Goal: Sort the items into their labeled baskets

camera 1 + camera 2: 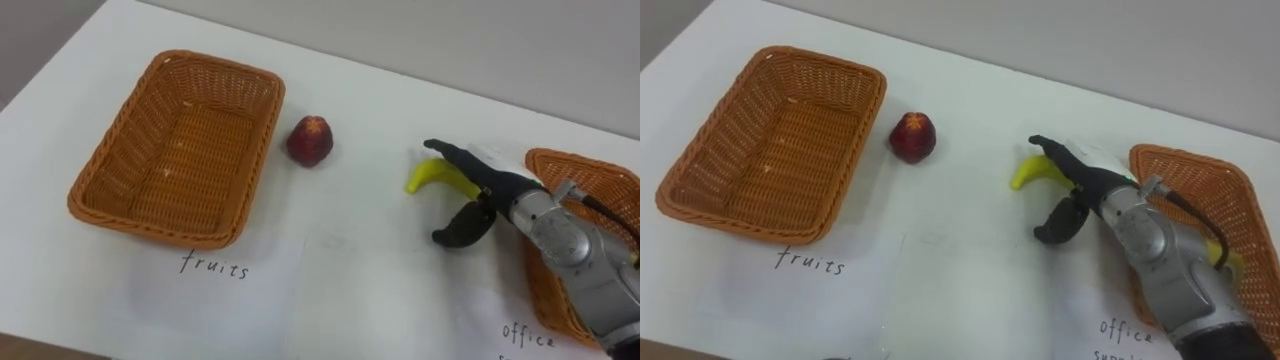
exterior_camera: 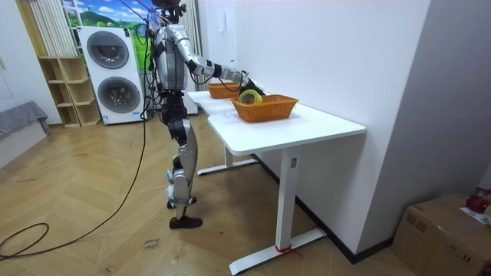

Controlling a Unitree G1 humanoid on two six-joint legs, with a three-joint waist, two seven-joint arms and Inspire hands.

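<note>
Well, at the left of the frame the fruit basket [image 1: 175, 150] is sitting on the white table [image 1: 350, 270]. The red fruit [image 1: 310, 140] is lying just beside its right rim, not touching it. Moving right of centre, the yellow banana [image 1: 428, 177] is lying on the table, and the right hand [image 1: 490, 190] is hovering at it. Its fingers are stretching out over the banana's top, the thumb is hanging well apart below, and it is gripping nothing. At the right edge, the office basket [image 1: 570, 165] is peeking in behind the forearm.
</note>
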